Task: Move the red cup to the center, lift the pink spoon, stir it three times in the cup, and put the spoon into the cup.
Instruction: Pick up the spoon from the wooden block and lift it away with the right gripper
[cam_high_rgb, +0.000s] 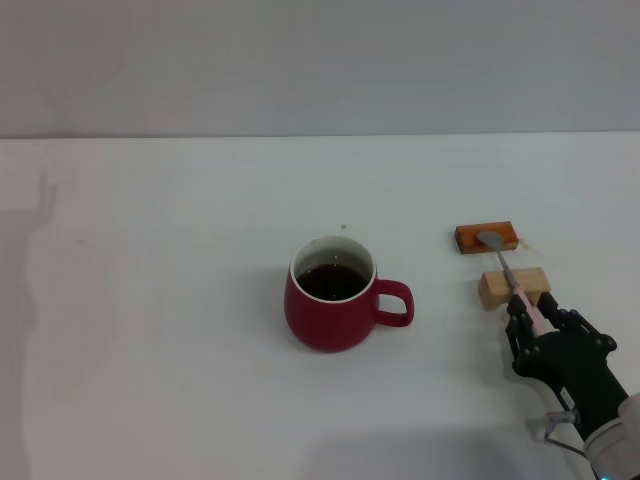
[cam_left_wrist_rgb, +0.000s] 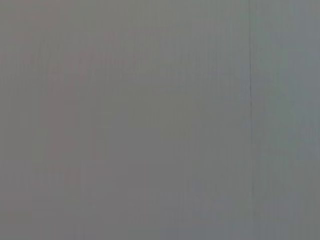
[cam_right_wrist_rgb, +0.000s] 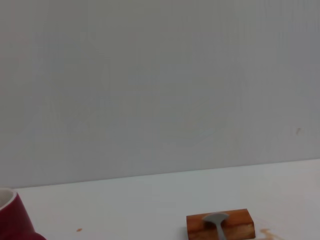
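On a white tabletop (cam_high_rgb: 150, 300), as seen from the head camera, the red cup (cam_high_rgb: 330, 305) is found upright near the middle with dark liquid inside and its loop handle turned toward the robot's right. Well apart from it on the right, the pink spoon (cam_high_rgb: 512, 280) is laid across two small blocks, its silver bowl resting on the orange block (cam_high_rgb: 486, 238) and its neck bridging the tan block (cam_high_rgb: 514, 287), while the pale pink handle runs down into the right gripper (cam_high_rgb: 533, 318). The dark fingers are placed on either side of that handle, set narrowly around it; whether they are already pressed onto it cannot be told. The left gripper is not shown in this view. In the left wrist view, only a plain grey surface is seen, so that arm is judged to be parked away from the work. In the right wrist view, the spoon's bowl (cam_right_wrist_rgb: 216, 220) is shown lying on the orange block (cam_right_wrist_rgb: 220, 226), with the rim and side of the cup (cam_right_wrist_rgb: 12, 217) caught at the frame's edge. With the cup judged to be centred, the spoon pickup is taken as the step in hand; a firm hold on the handle and a straight lift off both blocks are called for next, before the bowl is carried over to the cup's mouth.
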